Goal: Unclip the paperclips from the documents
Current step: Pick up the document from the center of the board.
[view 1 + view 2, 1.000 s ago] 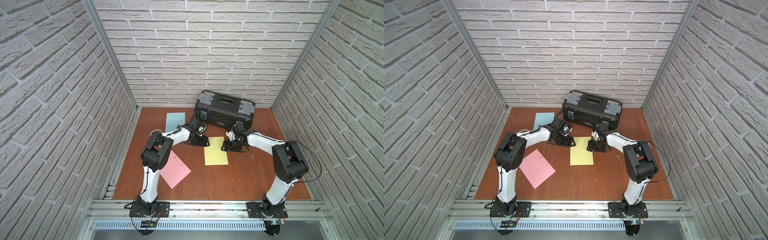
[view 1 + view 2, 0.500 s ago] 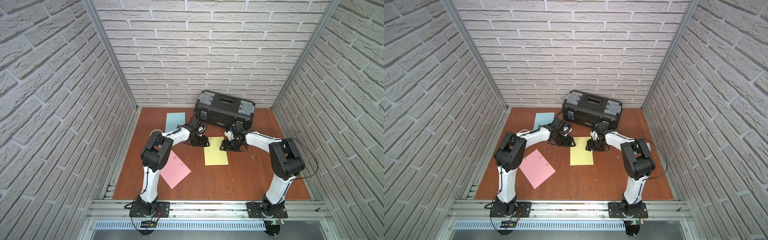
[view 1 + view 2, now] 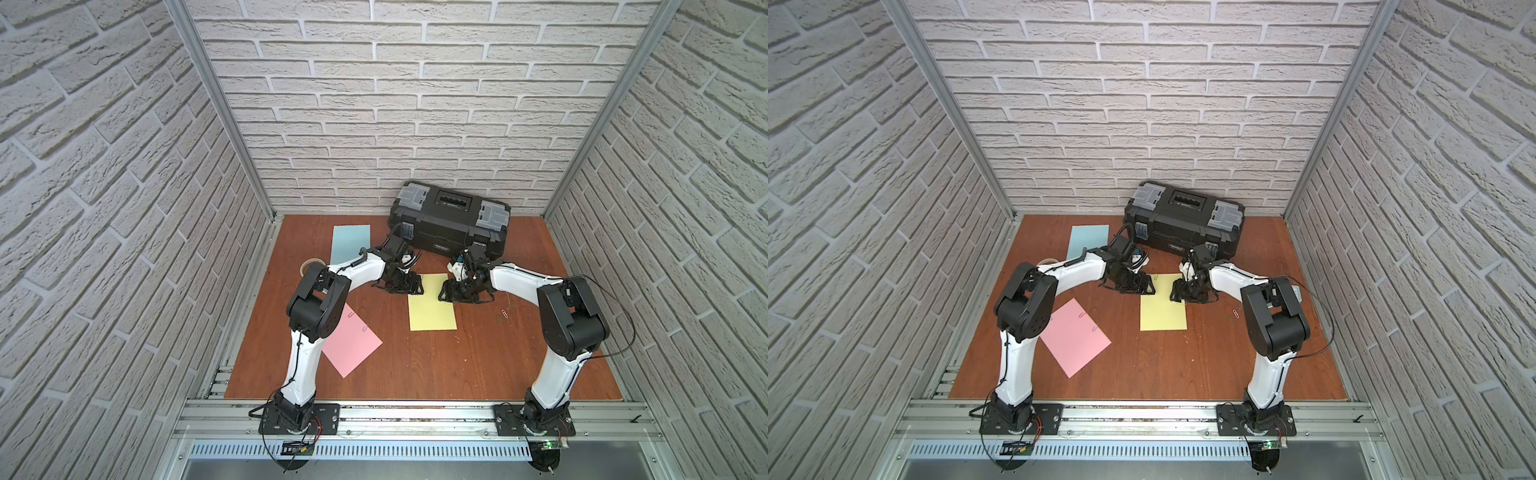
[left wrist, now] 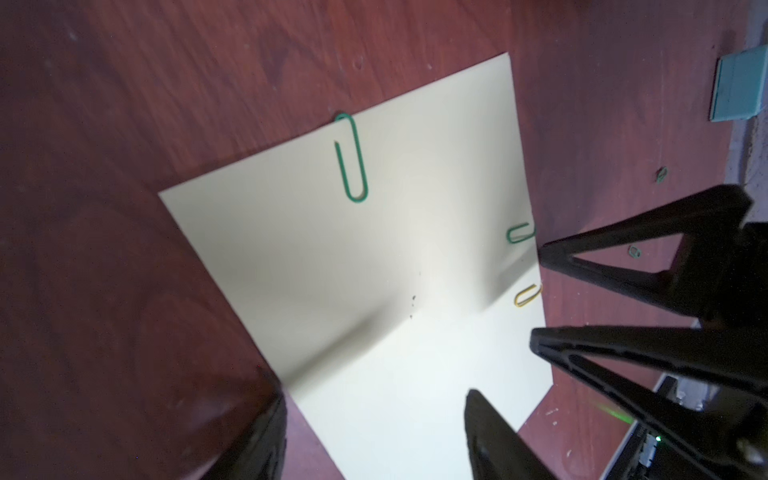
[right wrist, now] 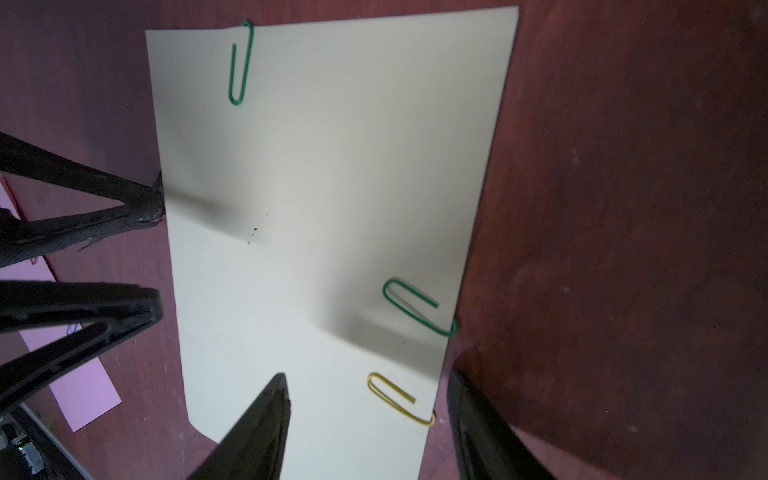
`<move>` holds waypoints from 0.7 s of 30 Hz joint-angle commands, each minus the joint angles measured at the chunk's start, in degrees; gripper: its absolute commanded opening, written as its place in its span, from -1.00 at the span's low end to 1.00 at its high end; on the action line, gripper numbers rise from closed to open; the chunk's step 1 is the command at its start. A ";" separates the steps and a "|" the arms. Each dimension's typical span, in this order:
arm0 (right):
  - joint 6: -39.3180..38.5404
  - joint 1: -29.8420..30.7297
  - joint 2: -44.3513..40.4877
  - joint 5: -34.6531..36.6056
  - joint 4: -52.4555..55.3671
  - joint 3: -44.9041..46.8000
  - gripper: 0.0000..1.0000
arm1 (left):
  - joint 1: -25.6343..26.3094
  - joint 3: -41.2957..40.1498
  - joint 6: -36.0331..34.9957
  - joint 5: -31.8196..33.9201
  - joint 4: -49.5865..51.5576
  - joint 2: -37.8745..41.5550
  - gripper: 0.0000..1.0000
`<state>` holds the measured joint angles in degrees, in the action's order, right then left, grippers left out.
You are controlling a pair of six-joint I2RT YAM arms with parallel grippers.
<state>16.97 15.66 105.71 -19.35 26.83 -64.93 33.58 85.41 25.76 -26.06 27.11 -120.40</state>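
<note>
The yellow document (image 3: 432, 305) lies mid-table with both grippers at its far end. My left gripper (image 3: 409, 286) is open and straddles the left edge. Open too, my right gripper (image 3: 451, 295) is at the opposite edge, with a yellow paperclip (image 5: 399, 399) lying between its fingers (image 5: 266, 424). Two green paperclips (image 5: 241, 62) (image 5: 417, 307) also sit on this sheet's edges. The pink document (image 3: 351, 343) at front left carries two small paperclips (image 3: 351, 314). A light blue document (image 3: 351, 243) lies at the back left.
A black toolbox (image 3: 449, 224) stands against the back wall just behind both grippers. A clear tape roll (image 3: 309, 266) sits by the left arm. A loose paperclip (image 3: 504, 312) lies right of the yellow sheet. A teal block (image 4: 739, 87) shows in the left wrist view.
The right arm's elbow has swung slightly left, and its gripper edged toward the yellow sheet. The left arm has shifted slightly right. Both jaws kept their width.
</note>
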 commanded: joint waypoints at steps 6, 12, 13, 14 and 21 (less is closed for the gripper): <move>0.35 1.12 2.22 -2.00 -1.33 1.39 0.25 | 0.57 -0.75 0.71 -1.23 2.86 -3.03 0.35; 0.78 1.65 2.56 -2.60 -1.98 1.62 0.26 | 0.43 -0.86 0.87 -2.00 2.20 -3.35 0.35; 0.87 1.74 2.62 -2.86 -2.13 1.64 0.27 | 0.48 -0.94 0.88 -2.06 2.04 -3.37 0.35; 0.96 1.78 2.66 -2.96 -2.29 1.73 0.27 | 0.44 -0.94 0.92 -2.06 1.98 -3.35 0.35; 1.57 2.27 2.76 -4.70 -3.94 1.82 0.29 | 0.43 -1.42 0.96 -2.09 1.36 -2.85 0.34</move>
<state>17.69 17.17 106.59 -22.87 23.14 -64.75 33.67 85.38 26.46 -28.38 26.59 -120.73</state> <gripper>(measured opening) 0.646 0.671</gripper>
